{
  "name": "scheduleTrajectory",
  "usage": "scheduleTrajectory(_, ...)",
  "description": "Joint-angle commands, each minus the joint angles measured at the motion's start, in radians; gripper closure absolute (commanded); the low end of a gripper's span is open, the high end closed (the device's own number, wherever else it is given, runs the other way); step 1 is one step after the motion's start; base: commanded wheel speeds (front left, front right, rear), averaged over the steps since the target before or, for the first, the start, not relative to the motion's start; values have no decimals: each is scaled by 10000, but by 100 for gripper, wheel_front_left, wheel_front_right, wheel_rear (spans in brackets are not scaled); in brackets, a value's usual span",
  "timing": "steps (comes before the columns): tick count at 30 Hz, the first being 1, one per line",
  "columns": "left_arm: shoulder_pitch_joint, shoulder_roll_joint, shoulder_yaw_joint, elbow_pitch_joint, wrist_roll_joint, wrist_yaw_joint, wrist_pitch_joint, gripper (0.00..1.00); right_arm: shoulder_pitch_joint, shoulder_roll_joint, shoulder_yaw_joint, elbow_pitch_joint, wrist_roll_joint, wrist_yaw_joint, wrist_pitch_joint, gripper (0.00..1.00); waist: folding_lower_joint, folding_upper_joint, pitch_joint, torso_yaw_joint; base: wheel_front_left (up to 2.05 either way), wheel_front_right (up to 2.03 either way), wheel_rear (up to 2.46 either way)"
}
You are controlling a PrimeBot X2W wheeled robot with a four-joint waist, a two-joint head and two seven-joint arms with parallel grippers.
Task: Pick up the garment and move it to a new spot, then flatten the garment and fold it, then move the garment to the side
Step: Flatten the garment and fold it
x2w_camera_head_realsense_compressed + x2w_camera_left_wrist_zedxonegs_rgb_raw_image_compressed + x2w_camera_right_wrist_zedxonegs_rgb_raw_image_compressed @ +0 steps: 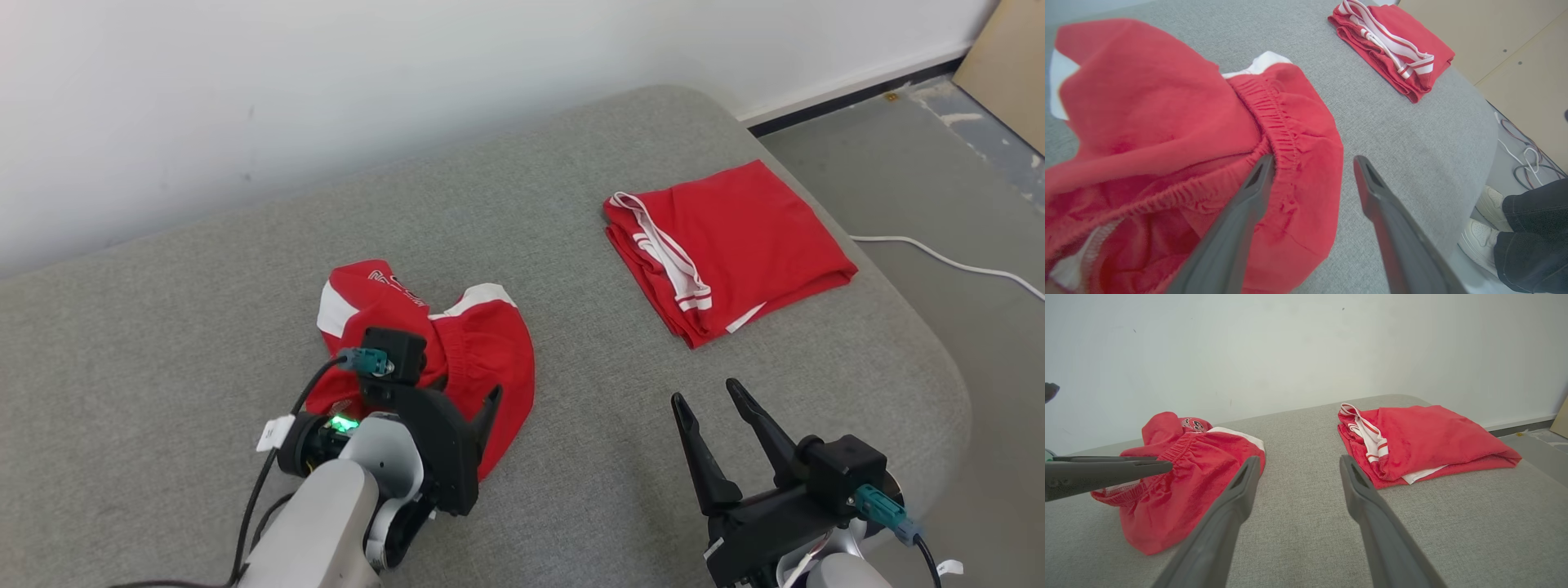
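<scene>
Head view: crumpled red garment point(488, 347) on grey woven table point(163, 327).

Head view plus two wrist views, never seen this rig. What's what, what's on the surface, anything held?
A two-armed robot; each arm ends in a gripper with two long dark fingers. The head view looks down from its head; each wrist view looks along that arm's fingers. On the grey padded surface lie a crumpled red garment and, to the robot's right, a folded red garment. The left gripper stands open at the crumpled one's edge; the right gripper is open over bare surface. Nothing is held.
</scene>
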Motion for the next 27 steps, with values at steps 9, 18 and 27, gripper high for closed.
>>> scheduleTrajectory(9, -810, 24, -68, 700, -151, 165, 640, 0, -194, 24, 83, -4, 83, -27, -37, 0, 0, -1, 266, -370, 0, 0, 0)
scheduleTrajectory(18, -1478, -22, -237, 1369, -254, 309, 350, 100, -245, 150, -44, -45, 59, -27, -27, 0, 0, -1, 500, -600, 0, 0, 0)
scheduleTrajectory(27, -2177, -51, -353, 994, -277, 96, -994, 100, -127, 115, -273, -16, -102, -27, -25, 0, 0, -1, 369, -151, 0, 0, 0)
